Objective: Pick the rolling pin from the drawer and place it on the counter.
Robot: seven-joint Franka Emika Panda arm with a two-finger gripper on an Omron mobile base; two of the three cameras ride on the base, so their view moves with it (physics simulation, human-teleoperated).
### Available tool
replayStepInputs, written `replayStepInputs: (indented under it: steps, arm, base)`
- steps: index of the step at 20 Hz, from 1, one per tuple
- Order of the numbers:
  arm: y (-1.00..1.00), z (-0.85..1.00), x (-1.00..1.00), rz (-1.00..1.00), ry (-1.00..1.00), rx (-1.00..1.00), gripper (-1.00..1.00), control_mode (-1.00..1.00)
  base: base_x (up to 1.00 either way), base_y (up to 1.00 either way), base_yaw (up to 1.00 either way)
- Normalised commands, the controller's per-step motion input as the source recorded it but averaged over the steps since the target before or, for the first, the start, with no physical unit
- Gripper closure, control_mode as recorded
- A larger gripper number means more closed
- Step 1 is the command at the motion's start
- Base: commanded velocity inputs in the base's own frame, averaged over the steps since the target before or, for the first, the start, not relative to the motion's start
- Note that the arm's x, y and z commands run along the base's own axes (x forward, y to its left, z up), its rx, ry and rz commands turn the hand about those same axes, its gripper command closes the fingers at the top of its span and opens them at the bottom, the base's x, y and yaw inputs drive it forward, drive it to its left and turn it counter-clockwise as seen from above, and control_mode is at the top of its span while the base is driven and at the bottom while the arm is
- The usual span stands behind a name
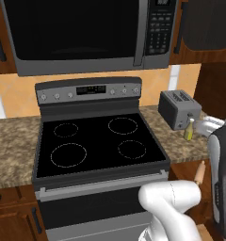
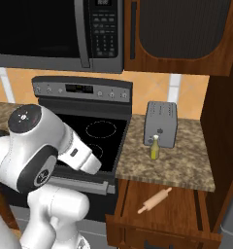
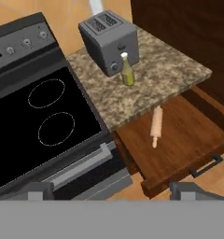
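Jaws apart above open drawer [image 3: 188,140], counter [image 3: 174,74].

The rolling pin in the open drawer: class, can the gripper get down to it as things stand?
Probably yes. The drawer is pulled out, and the rolling pin lies bare on its floor, one end tucked under the counter edge.

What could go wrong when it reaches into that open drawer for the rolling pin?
The rolling pin lies partly under the counter edge, so the gripper might bump that overhang going in. Being round, it could roll away in the drawer. On the counter, the bottle and toaster crowd the space.
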Motion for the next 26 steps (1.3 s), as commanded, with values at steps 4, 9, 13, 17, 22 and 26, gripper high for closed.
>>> replayStepInputs:
  steps: [4, 9, 13, 17, 22, 26]
  arm:
    - [-0.90, -0.17, -0.94, -0.43, 0.00, 0.28, -1.00, -1.00]
    - [-1.00, -0.01, -0.58, -0.41, 0.02, 0.36, -1.00, -1.00]
    - [-0.96, 0.00, -0.44, -0.20, 0.06, 0.43, -1.00, -1.00]
    - [-0.68, -0.25, -0.01, -0.08, 0.34, 0.51, -1.00, -1.00]
    - [-0.17, -0.42, 0.02, -0.06, 0.14, 0.40, -1.00, -1.00]
    - [-0.03, -0.84, 0.17, -0.05, 0.12, 0.16, -1.00, -1.00]
  base:
    - [0.00, 0.00, 0.00]
    - [0.00, 0.00, 0.00]
    - [0.00, 0.00, 0.00]
    - [0.00, 0.00, 0.00]
    - [0.00, 0.00, 0.00]
    - [0.00, 0.00, 0.00]
